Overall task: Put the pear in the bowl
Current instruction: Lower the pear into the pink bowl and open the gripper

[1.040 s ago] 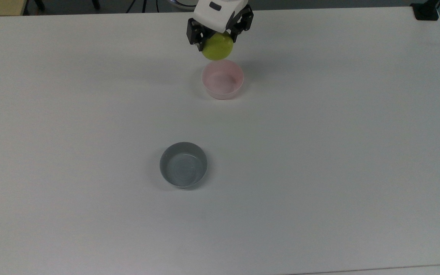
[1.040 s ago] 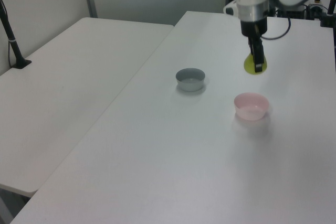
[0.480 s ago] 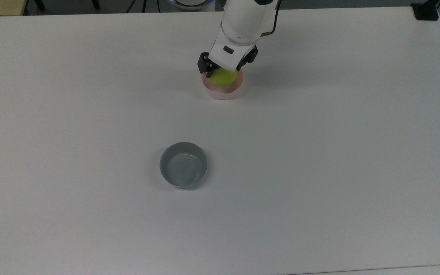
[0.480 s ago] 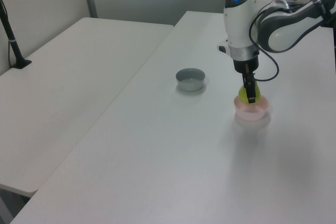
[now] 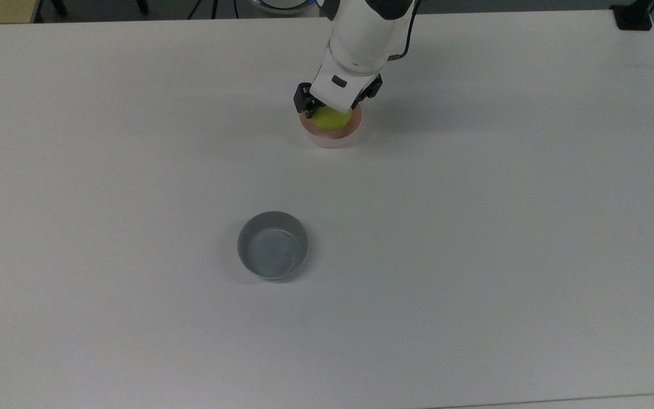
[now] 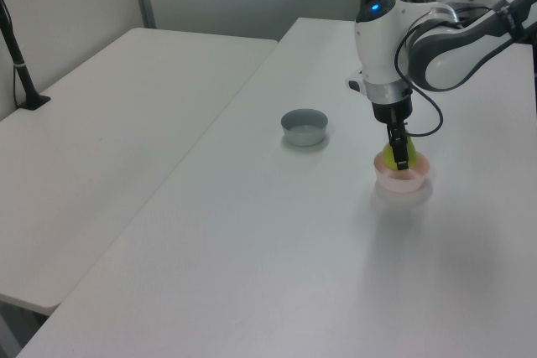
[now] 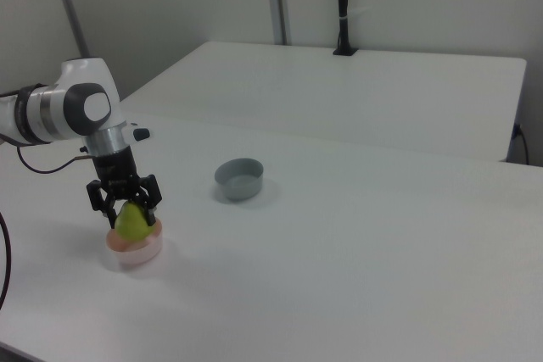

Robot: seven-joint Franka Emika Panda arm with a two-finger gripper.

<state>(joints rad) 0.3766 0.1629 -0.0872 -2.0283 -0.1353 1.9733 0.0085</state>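
In the top view, nearest the lower edge, a broad bare stretch of the white table (image 5: 474, 255) is seen. Farther up, a little toward the top view's left of centre, the grey bowl (image 5: 273, 245) is found standing upright, and nothing is seen lying in it. It is also seen in the left view (image 6: 304, 127) and in the right view (image 7: 239, 179), well apart from the arm.

Farther still, near the top edge of the top view, the pale pink bowl (image 5: 332, 132) is seen upright on the table. The pear (image 5: 331, 119) is held inside the bowl's rim, its lower part sunk below the rim and its upper part standing above it, as is shown in the right view (image 7: 132, 219) and the left view (image 6: 393, 156). The gripper (image 5: 332, 111) is lowered over the bowl, and its two dark fingers are closed against opposite sides of the pear, which is gripped between them. In the right view the gripper (image 7: 125, 203) is seen pointing down at a slight slant, with the bowl (image 7: 133, 249) directly under it. Whether the pear touches the bowl's floor cannot be told.

Beyond the gripper, the white arm (image 5: 364, 34) is seen rising toward the table's far edge.
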